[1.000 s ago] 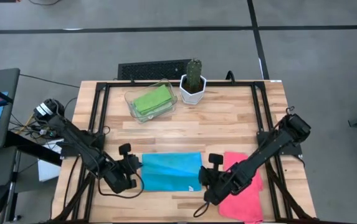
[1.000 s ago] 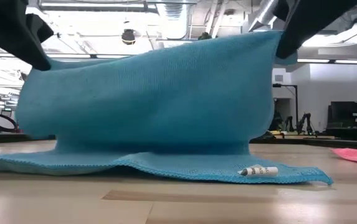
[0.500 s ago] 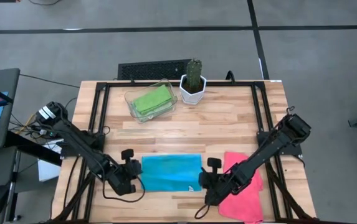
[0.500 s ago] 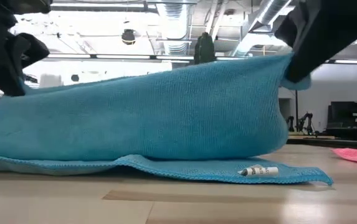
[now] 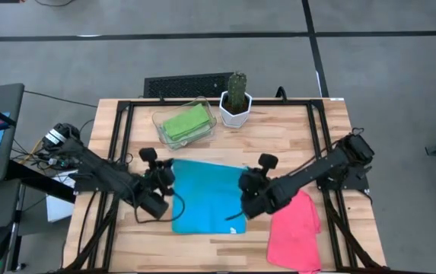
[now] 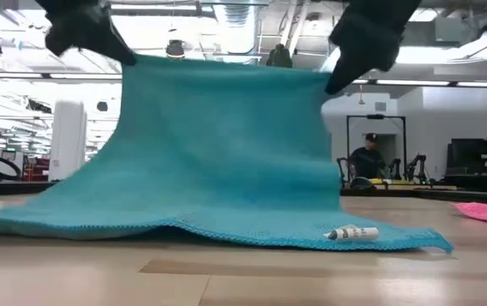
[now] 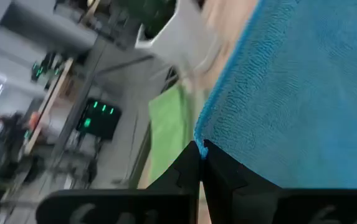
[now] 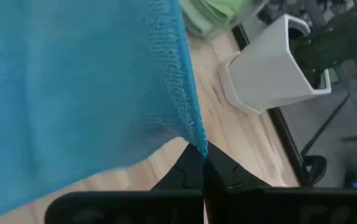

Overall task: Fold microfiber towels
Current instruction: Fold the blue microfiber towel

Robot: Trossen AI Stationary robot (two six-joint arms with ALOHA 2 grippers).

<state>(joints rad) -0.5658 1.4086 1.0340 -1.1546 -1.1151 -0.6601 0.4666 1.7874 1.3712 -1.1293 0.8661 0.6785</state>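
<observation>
Both pincers, left (image 5: 162, 176) and right (image 5: 249, 181), are now lifting the blue towel (image 5: 206, 194) higher, clamped on its corners; beyond them, a tray (image 5: 159, 122) is holding green towels (image 5: 185, 122).

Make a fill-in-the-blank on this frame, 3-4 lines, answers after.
1. Both tools, left tool and right tool, are shut on corners of the ____ towel.
2. The clear tray holds a folded ____ towel.
3. The pink towel lies on the table on the ____ arm's side.
4. Beside the tray stands a cactus in a ____ pot.

Answers: blue; green; right; white
</observation>
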